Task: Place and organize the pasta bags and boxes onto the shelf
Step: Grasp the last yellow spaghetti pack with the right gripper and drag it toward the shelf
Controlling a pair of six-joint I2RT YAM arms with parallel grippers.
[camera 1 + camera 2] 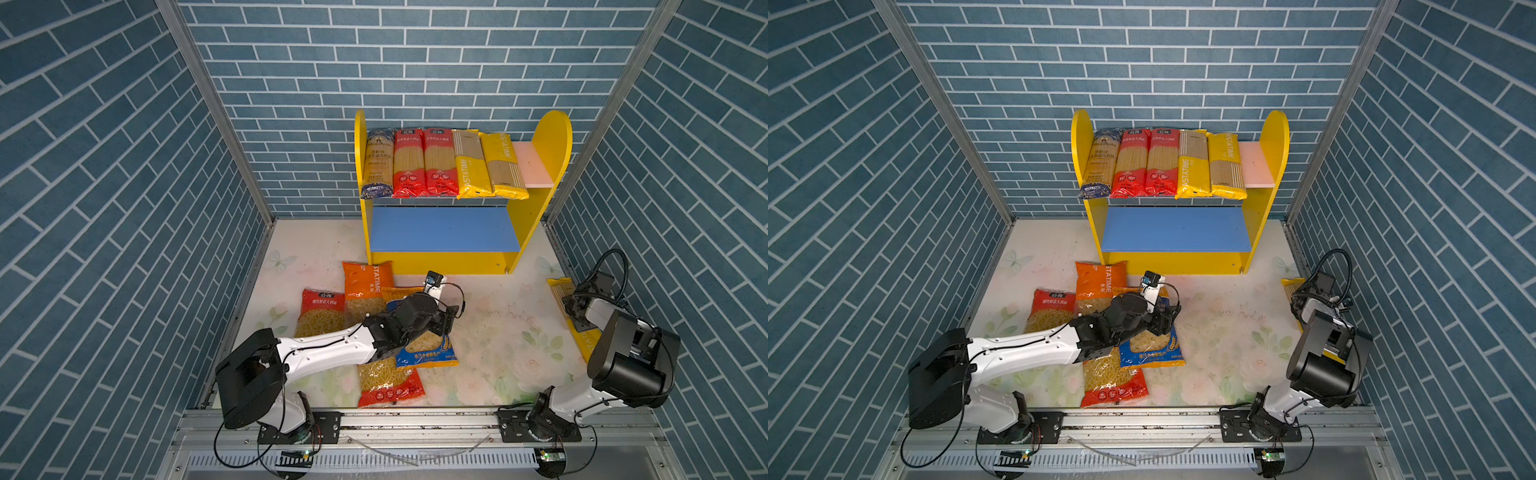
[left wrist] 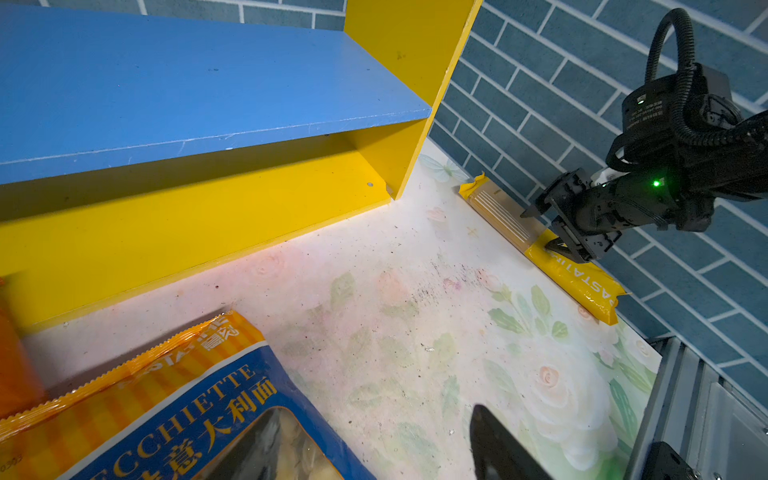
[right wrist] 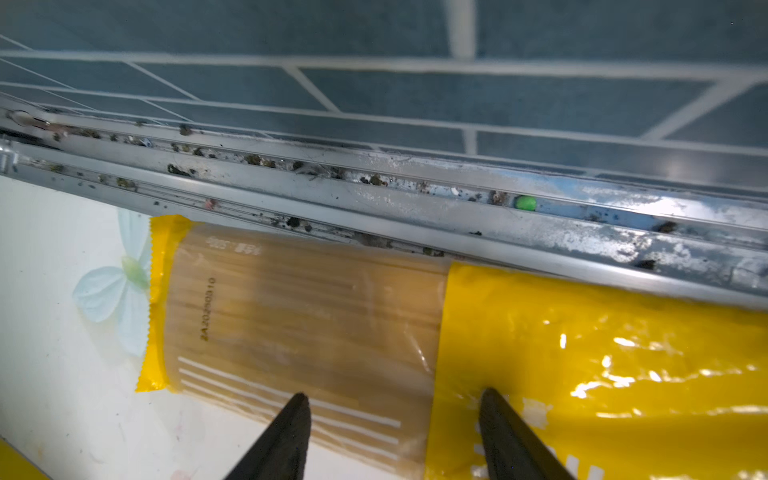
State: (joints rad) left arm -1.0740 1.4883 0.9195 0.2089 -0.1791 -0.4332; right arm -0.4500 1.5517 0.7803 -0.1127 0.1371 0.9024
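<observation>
The shelf (image 1: 552, 141) stood at the back of the tabletop (image 1: 498, 332). Five long packs lay side by side on its pink upper board (image 1: 534, 164): a dark blue pack (image 1: 378, 164), two red packs (image 1: 409, 162) (image 1: 440, 162) and two yellow packs (image 1: 469, 166) (image 1: 500, 166).

A third yellow pack (image 3: 582, 353) lay on the tabletop along the metal rail (image 3: 415, 208) at the right wall. The right gripper (image 3: 399, 436) was over it with its fingers (image 3: 291, 436) released and set apart along the pack's length. Contact could not be confirmed.

Four wide bags lay in front of the shelf: an orange bag (image 1: 365, 286), a red bag (image 1: 320, 311) beside it, a second red bag (image 1: 390, 382) nearer the arm bases, and a blue-yellow bag (image 1: 428, 353) overlapping it. The left gripper (image 1: 444, 324) was over the blue-yellow bag, fingers released and holding nothing.
</observation>
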